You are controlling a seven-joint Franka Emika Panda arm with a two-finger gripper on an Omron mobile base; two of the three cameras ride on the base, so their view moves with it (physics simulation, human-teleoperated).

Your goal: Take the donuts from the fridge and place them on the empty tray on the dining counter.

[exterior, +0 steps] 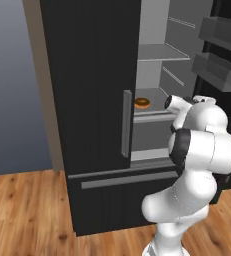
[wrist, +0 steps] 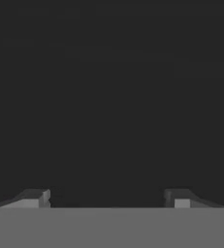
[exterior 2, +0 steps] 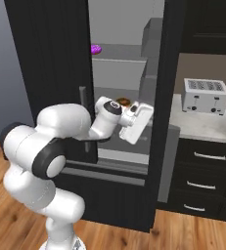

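Your tall black French-door fridge (exterior: 94, 100) stood with its left door shut and its right door swung open, grey bar handle (exterior: 127, 124) at the door's edge. On a grey shelf (exterior: 154, 102) just right of that handle lay the orange-brown glazed ring donut (exterior: 142, 103), near the shelf's front. The purple-magenta iced donut (exterior 2: 96, 49) sat one shelf higher, at its left end. Your white arm (exterior: 202, 145) reached into the opening, the hand near the glazed donut. Your pincer (wrist: 106, 197) was released, tips wide apart with nothing between them, facing a dark surface. Farther right, a white toaster (exterior 2: 205, 95) stood on a pale marble bench (exterior 2: 202, 126) above black drawers.
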